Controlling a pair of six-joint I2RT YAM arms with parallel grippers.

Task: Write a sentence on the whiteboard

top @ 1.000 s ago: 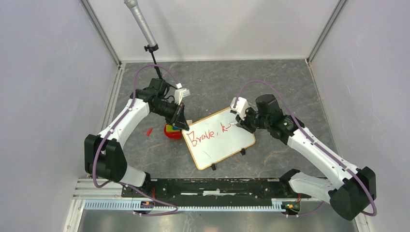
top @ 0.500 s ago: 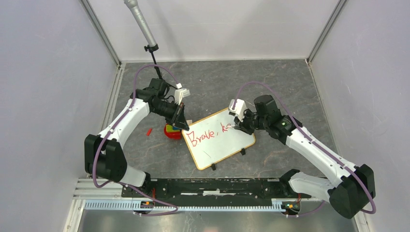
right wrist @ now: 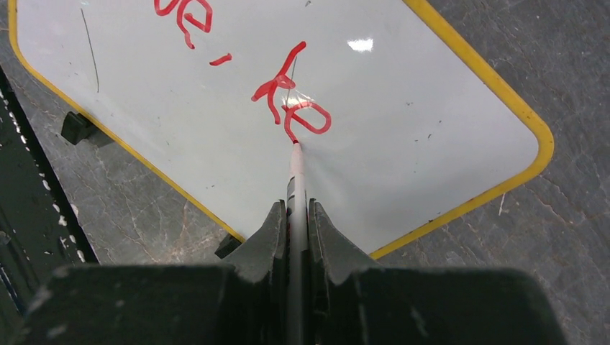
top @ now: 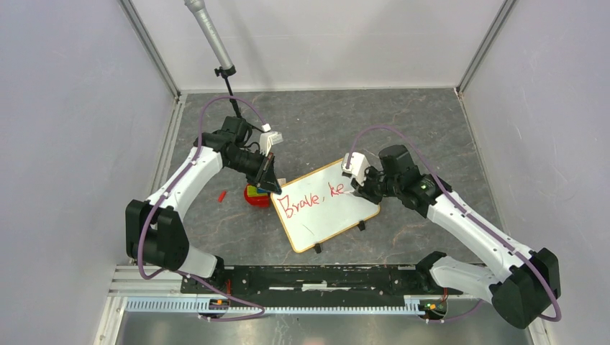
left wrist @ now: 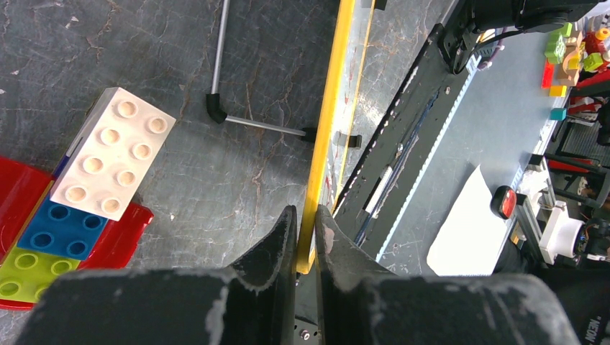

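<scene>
The whiteboard [top: 327,215] lies tilted at the table's middle, with a yellow-orange frame [right wrist: 503,86]. Red lettering on it reads "Brave, ke" [top: 311,200]; the "ke" [right wrist: 291,100] shows in the right wrist view. My right gripper [top: 357,188] is shut on a marker pen [right wrist: 296,180] whose red tip touches the board just below the "e". My left gripper [top: 274,188] is shut on the board's frame edge [left wrist: 327,115] at its top left corner; the frame runs between the fingers [left wrist: 277,241].
A red tray [top: 256,196] with coloured bricks [left wrist: 36,244] and a white brick [left wrist: 115,152] sits left of the board. A red pen cap [top: 222,195] lies further left. A microphone stand [top: 216,43] rises at the back. A black rail [top: 316,277] runs along the near edge.
The right gripper has moved the pen and added an "e" after the "k". The left arm and the board have not moved.
</scene>
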